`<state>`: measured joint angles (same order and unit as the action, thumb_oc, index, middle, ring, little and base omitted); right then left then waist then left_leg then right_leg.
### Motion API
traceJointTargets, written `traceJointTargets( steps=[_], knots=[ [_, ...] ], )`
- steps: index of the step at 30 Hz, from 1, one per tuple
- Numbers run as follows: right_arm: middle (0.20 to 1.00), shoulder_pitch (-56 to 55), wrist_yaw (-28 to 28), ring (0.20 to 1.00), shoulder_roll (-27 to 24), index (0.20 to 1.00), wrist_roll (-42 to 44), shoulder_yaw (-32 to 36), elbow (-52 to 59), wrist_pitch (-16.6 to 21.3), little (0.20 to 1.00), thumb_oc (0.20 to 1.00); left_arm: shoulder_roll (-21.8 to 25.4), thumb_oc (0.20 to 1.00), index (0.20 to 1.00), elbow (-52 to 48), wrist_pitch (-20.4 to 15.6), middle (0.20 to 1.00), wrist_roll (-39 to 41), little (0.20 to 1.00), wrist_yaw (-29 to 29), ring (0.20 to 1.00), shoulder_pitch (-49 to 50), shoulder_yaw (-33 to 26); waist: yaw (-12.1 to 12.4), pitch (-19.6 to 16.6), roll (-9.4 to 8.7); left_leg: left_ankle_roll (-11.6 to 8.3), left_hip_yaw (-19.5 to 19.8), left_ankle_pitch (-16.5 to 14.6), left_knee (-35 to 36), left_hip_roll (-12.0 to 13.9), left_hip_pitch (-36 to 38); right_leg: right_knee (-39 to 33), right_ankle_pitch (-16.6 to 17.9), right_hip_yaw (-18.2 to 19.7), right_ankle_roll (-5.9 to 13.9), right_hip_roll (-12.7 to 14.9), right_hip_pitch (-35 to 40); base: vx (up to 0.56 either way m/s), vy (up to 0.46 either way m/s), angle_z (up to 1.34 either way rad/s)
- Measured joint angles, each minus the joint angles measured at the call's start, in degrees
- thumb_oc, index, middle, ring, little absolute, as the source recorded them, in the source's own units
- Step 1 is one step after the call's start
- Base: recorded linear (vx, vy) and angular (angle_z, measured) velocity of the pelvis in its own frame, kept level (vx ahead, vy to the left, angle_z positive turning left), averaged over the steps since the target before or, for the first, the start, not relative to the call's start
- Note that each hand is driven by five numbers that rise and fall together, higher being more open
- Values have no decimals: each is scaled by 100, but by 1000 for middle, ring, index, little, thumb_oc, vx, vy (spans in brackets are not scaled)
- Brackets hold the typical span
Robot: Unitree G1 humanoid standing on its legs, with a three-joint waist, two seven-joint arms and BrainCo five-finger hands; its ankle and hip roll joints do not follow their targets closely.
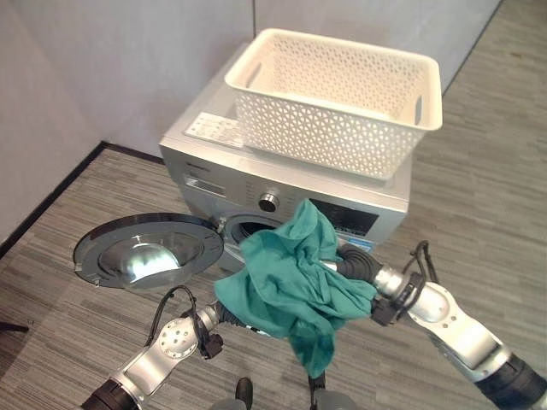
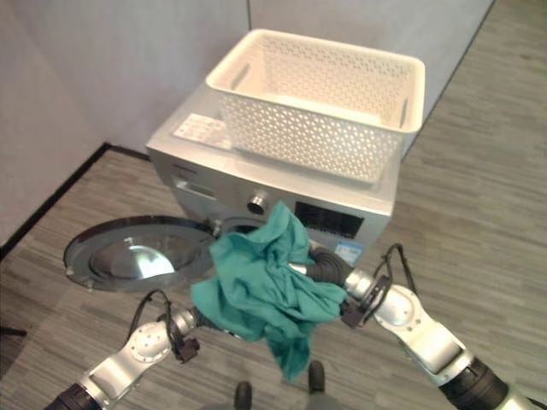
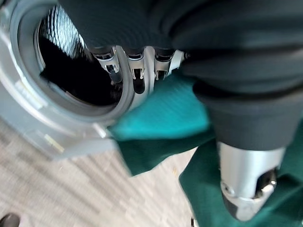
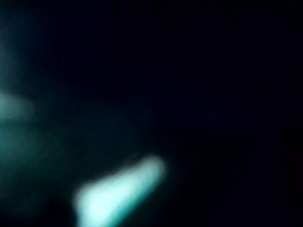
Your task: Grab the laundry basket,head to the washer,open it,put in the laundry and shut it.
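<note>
A: Why does the white laundry basket [image 1: 338, 98] stand on top of the washing machine [image 1: 214, 175]?

B: I think it was put there to free both arms. It looks empty, and it sits safely on the flat top, above the control panel, so nothing blocks the opening below.

A: And the round door [image 1: 145, 249]?

B: It is swung fully open to the robot's left, with its inner glass facing up. This leaves the drum opening [image 3: 71, 66] free for loading.

A: Where is the laundry now?

B: The teal green cloth [image 1: 295, 282] hangs in front of the machine, just below the opening, bunched between the two arms. A long corner of it hangs down toward the floor. It is not yet inside the drum.

A: Which hand holds it?

B: The right arm reaches into the cloth from the right, but its hand is covered by the fabric, and its wrist view is dark, so I cannot tell how its fingers stand. The left hand [image 3: 137, 66] is near the rim of the opening, fingers reaching toward the drum with the cloth just under them. They are spread wide and do not pinch the cloth.

A: What is the risk?

B: In my judgement, the hanging corner could catch on the rim or stay outside.
</note>
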<state>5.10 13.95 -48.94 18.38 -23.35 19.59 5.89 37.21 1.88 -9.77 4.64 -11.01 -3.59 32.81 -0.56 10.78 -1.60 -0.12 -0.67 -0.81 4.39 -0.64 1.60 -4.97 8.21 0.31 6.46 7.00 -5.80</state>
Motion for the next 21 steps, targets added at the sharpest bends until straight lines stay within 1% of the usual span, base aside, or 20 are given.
traceJointTargets(
  steps=[1, 2, 3, 4, 6, 8, 12, 15, 18, 21],
  knots=[
    [200, -44, 3, 200, -45, 200, -20, 51, -31, -10, 200, 200, 0, 1000, 1000, 41, 1, 1000, 0, 1000, 1, 1000, -18, 4, -2, 82, 15, -5, -24, 3, 2, 1, -1, 0, 25, 57, -10, -6, -23, -39, -25, -39],
    [200, -153, 11, 200, -136, 200, -142, 171, -48, -26, 200, 200, -7, 1000, 1000, 172, -2, 1000, -7, 1000, 6, 1000, -113, 115, -96, 204, 37, -6, -146, 4, 5, 5, -25, 0, 50, 134, -12, -25, -95, -23, -19, -29],
    [200, -188, 5, 200, -165, 200, -206, 215, -56, -39, 200, 200, -9, 1000, 1000, 225, -2, 1000, -10, 1000, 5, 1000, -142, 163, -109, 236, 62, -6, -149, 4, 10, 6, -56, 0, 60, 163, -17, -23, -138, -14, -23, -30],
    [200, -225, 10, 200, -196, 200, -306, 246, -56, -91, 200, 200, -60, 1000, 1000, 282, -1, 1000, -22, 1000, 4, 1000, -145, 183, -225, 281, 85, -11, -195, 8, 33, 14, -83, 0, 74, 220, -19, -53, -211, -14, -23, -21],
    [200, -409, 17, 200, -209, 200, -466, 426, -50, -91, 200, 200, -166, 1000, 1000, 404, -13, 1000, -74, 1000, 12, 1000, -216, 189, -241, 362, 130, -18, -276, 13, 66, 37, -78, 0, 83, 266, -25, -82, -245, -9, -34, -17],
    [200, -532, 19, 200, -215, 200, -602, 515, -49, -108, 200, 200, -181, 1000, 1000, 446, -11, 1000, -88, 1000, 54, 1000, -271, 205, -316, 502, 161, -23, -284, 16, 71, 66, -96, -1, 87, 281, -32, -103, -274, -13, -41, -7],
    [200, -702, 75, 200, -184, 200, -806, 541, -100, -119, 200, 200, -213, 1000, 1000, 496, -10, 1000, -131, 1000, 78, 1000, -407, 218, -337, 632, 216, -45, -279, 30, 71, 101, -195, 0, 99, 273, -48, -118, -379, -8, -39, -1],
    [200, -747, 100, 200, -63, 200, -919, 640, -317, -139, 200, 200, -418, 1000, 1000, 643, -10, 1000, -131, 1000, 139, 1000, -505, 170, -338, 663, 265, -60, -261, 40, 71, 101, -265, -1, 99, 238, -49, -114, -421, -7, -34, 6],
    [200, -843, 5, 200, -46, 200, -1089, 754, -429, -180, 200, 200, -603, 1000, 1000, 652, -10, 1000, -121, 1000, 271, 1000, -403, 83, -331, 669, 267, -64, -210, 43, 71, 98, -285, -1, 98, 209, -50, -113, -425, -1, -6, 6],
    [200, -836, -13, 200, -40, 200, -1130, 818, -431, -194, 200, 200, -596, 1000, 1000, 653, -10, 1000, -120, 1000, 315, 1000, -384, 107, -330, 670, 265, -64, -204, 43, 71, 93, -288, -1, 97, 208, -48, -113, -425, 4, -25, 1]
  ],
)
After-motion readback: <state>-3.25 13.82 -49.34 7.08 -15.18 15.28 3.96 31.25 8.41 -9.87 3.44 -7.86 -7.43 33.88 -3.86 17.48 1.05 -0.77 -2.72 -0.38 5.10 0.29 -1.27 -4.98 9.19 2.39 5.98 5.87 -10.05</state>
